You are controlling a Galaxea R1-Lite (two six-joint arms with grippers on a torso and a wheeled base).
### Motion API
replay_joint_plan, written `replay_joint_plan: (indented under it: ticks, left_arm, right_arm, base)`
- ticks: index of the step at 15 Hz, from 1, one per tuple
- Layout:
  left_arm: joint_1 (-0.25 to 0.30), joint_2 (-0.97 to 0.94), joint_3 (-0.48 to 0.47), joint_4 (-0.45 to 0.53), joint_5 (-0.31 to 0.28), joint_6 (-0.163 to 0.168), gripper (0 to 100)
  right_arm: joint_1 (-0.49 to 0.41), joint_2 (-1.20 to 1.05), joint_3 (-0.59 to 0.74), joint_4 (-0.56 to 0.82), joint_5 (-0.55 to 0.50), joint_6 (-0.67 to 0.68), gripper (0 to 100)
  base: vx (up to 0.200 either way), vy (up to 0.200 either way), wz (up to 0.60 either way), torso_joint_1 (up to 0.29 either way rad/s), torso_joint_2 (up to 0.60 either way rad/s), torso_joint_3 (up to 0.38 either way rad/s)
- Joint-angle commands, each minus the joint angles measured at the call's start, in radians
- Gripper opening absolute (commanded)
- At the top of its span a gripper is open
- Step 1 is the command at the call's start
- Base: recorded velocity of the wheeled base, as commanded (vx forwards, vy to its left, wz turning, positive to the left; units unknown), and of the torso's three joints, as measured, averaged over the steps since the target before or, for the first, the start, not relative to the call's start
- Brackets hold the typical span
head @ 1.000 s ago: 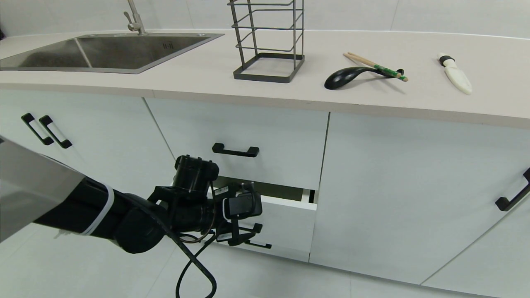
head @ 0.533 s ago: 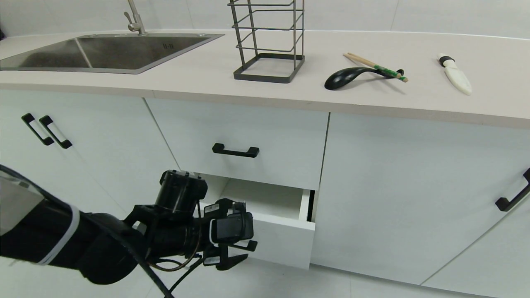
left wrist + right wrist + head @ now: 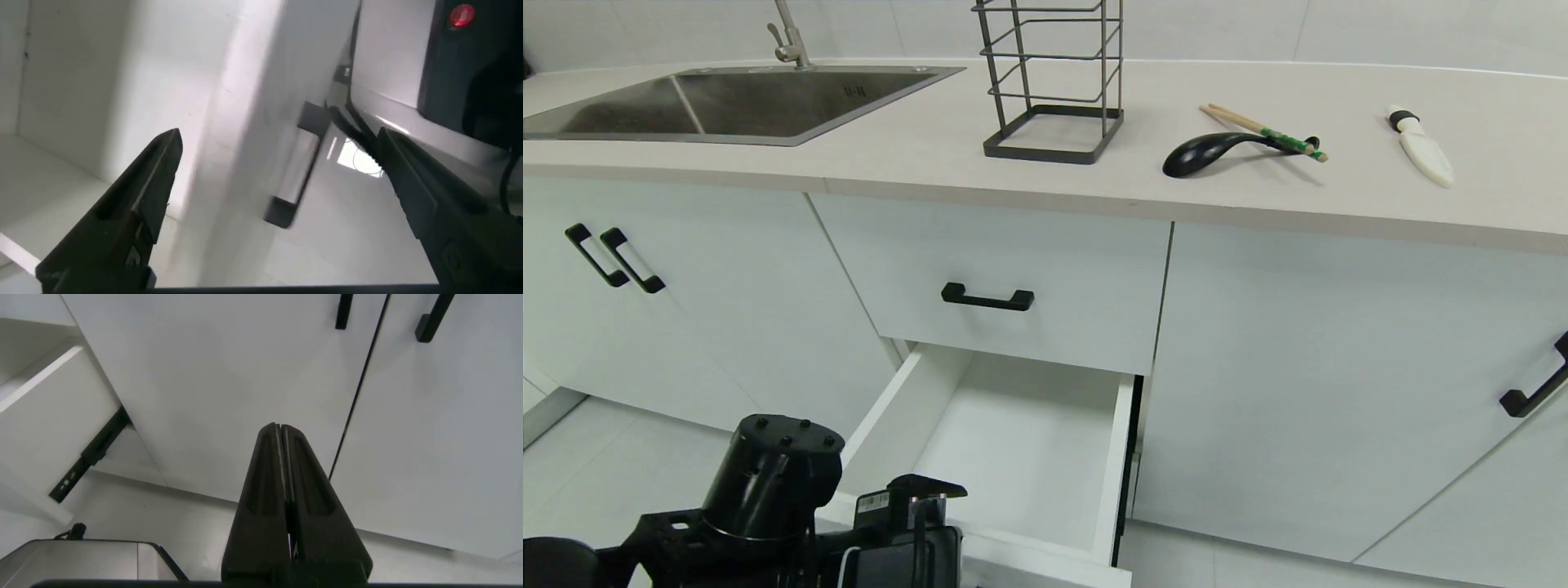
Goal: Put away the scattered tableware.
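Observation:
On the counter lie a black spoon [image 3: 1205, 152], a pair of wooden chopsticks [image 3: 1262, 130] resting across its handle, and a white knife [image 3: 1421, 149] to the right. Below, the lower drawer [image 3: 1115, 457] stands pulled far out, its white inside bare. My left arm's wrist [image 3: 768, 482] sits low at the drawer's front left corner. In the left wrist view my left gripper [image 3: 278, 143] is open, with the drawer's black handle [image 3: 294, 175] between the fingers and untouched. My right gripper [image 3: 282, 433] is shut with nothing in it, pointing at white cabinet doors.
A dark wire rack [image 3: 1054, 82] stands mid-counter, and a steel sink [image 3: 727, 102] with a tap lies to the left. The upper drawer [image 3: 987, 296] is closed. Cabinet doors with black handles [image 3: 613, 257] flank the drawers. Light floor tiles spread below.
The lower drawer has slid from a narrow gap to wide open. My left arm has drawn back and down with it, toward the bottom edge of the head view.

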Motion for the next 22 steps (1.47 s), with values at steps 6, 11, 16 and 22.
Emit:
replay_joint_plan:
  ticks: [6,11,16,22]
  left_arm:
    - [-0.011,-0.018,0.002,-0.006,0.001,-0.002,100]
    - [-0.116,-0.131,-0.051,-0.004,-0.025,-0.071,100]
    - [-0.116,-0.299,-0.315,-0.01,0.032,-0.688,100]
    - [0.013,-0.46,-0.015,-0.205,-0.012,-1.059,100]
  right_arm:
    - [0.0,0.001,0.0,0.0,0.0,-0.001,0]
    - [0.0,0.001,0.0,0.0,0.0,-0.001,0]
    - [0.0,0.001,0.0,0.0,0.0,-0.001,0]
    - [0.0,0.001,0.0,0.0,0.0,-0.001,0]
  base:
    - [0.0,0.0,0.0,0.0,0.0,0.0]
    - [0.0,0.0,0.0,0.0,0.0,0.0]
    - [0.0,0.0,0.0,0.0,0.0,0.0]
    - [0.0,0.0,0.0,0.0,0.0,0.0]
